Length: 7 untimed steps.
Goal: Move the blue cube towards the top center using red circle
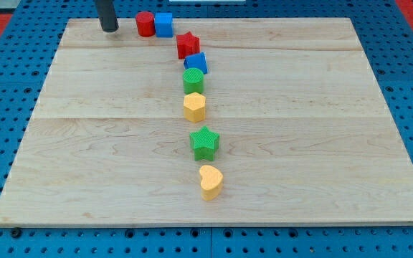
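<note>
The blue cube [164, 24] sits at the view's top edge of the wooden board [84, 143], a little left of centre. The red circle [145, 24] touches its left side. My tip [110, 29] rests on the board at the top left, a short way left of the red circle and apart from it.
A line of blocks runs down the middle: a red star [187, 44], a second blue block [196, 63], a green circle [193, 79], a yellow hexagon [194, 107], a green star [204, 142] and a yellow heart [211, 181]. Blue pegboard surrounds the board.
</note>
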{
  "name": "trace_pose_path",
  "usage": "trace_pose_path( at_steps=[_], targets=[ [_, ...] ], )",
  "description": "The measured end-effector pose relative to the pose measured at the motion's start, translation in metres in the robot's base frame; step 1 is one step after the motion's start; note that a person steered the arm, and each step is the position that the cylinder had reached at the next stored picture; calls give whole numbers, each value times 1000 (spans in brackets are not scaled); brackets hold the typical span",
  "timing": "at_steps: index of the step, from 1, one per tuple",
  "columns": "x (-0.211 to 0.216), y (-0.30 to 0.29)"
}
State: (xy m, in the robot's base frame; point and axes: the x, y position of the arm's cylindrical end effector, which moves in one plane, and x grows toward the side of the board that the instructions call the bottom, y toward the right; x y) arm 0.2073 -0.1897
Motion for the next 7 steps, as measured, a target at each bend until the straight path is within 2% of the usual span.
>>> trace_pose_path(
  at_steps=[1,2,5,7],
  targets=[
    [-13,27],
    [-2,62],
    [23,105],
    [24,144]
  ],
)
